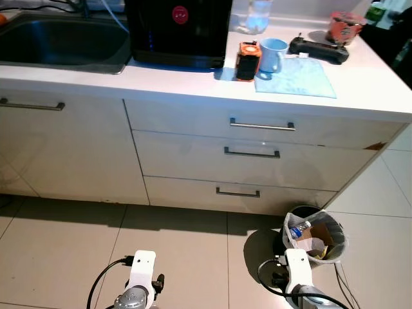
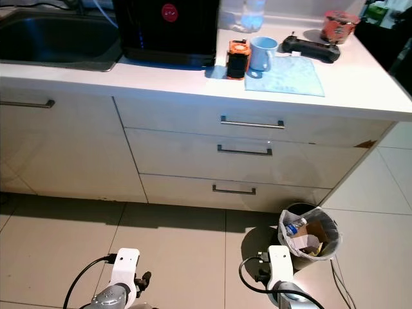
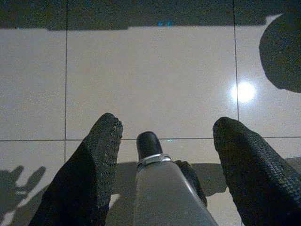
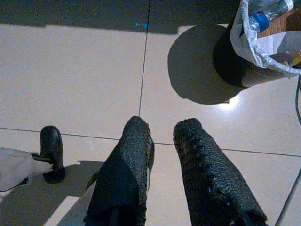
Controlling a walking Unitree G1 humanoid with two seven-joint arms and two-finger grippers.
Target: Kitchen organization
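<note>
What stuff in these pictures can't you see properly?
- Sink: cut off by the head views' top and left edges.
- Black appliance: its top is cut off by the upper edge.
- Drawers: shut, so their contents are hidden.
- Trash bin: a bottle and paper show; whatever lies below is buried.
- Red cup: too small to read its label.

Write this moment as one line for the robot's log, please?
stage: facing drawers, nothing grasped | left gripper: open, over floor tiles | right gripper: nearly closed, empty, beside bin | counter: mug on cloth
</note>
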